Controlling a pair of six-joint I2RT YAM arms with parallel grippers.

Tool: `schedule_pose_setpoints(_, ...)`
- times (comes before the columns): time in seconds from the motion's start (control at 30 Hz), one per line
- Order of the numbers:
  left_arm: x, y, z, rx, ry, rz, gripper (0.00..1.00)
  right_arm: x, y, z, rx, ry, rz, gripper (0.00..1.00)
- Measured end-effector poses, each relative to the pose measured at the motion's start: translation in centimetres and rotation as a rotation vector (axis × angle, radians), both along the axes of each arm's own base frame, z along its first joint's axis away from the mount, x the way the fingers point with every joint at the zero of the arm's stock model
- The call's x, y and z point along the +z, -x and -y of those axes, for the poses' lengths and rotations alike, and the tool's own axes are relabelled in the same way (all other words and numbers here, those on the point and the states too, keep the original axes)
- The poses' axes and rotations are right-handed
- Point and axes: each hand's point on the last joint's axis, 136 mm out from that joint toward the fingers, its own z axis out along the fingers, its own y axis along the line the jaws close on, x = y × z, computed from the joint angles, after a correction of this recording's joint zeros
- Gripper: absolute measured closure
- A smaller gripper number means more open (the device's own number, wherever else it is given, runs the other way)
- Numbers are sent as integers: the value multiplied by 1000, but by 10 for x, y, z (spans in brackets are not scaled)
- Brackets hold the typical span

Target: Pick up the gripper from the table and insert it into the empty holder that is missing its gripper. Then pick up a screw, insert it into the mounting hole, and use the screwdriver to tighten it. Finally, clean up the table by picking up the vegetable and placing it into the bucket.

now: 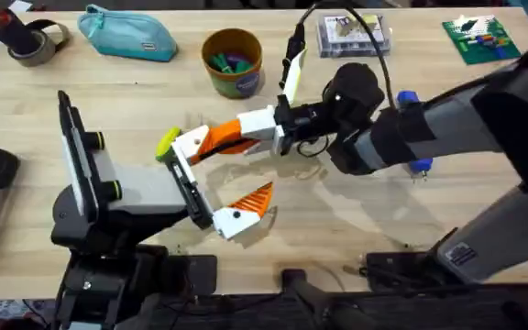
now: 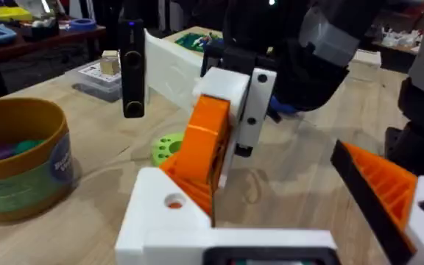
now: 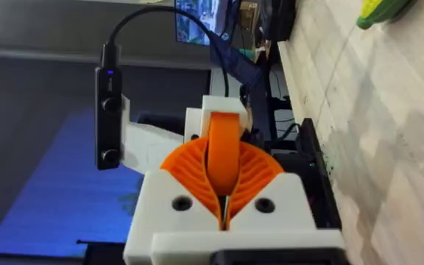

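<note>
Finger part: I see the gripper (image 1: 216,139), the orange finger, lifted off the table near the middle and lying roughly level, its mounting end toward my left arm.
Right arm: my right gripper (image 1: 266,128) reaches in from the right and its two orange pads are pressed onto the finger from both sides; in the right wrist view the finger (image 3: 224,158) stands squeezed between the ribbed pads (image 3: 186,173).
Holder: the holder (image 1: 187,147), a white bracket on the clamp I carry on the left arm, touches the mounting end of the finger; in the left wrist view the orange finger (image 2: 203,143) slants down against the white bracket (image 2: 169,213) just by its round hole. I cannot tell whether it is seated.
Left arm: my left gripper (image 1: 211,188) has its jaws spread wide, one carrying the bare holder, the other the ribbed orange wedge (image 1: 251,200) on its own white base, lower and nearer my bases.
Vegetable: a yellow-green vegetable (image 1: 166,142) lies on the table just beside the holder, on its left.
Screwdriver: the screwdriver (image 1: 409,128) shows as blue patches behind my right arm, mostly hidden.
Bucket: the bucket (image 1: 232,61) stands upright farther back, with coloured bits inside.
Around: a teal pouch (image 1: 128,35) lies left of the bucket, and a roll of tape (image 1: 31,44) sits at the far left corner.
</note>
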Motion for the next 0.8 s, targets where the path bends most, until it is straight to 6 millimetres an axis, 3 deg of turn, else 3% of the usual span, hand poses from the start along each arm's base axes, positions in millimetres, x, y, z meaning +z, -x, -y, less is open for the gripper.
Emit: schedule_pose_setpoints(0.8, 0, -2, -1, 14, -1, 1, 14, 2, -1, -3, -2, -3, 3, 979)
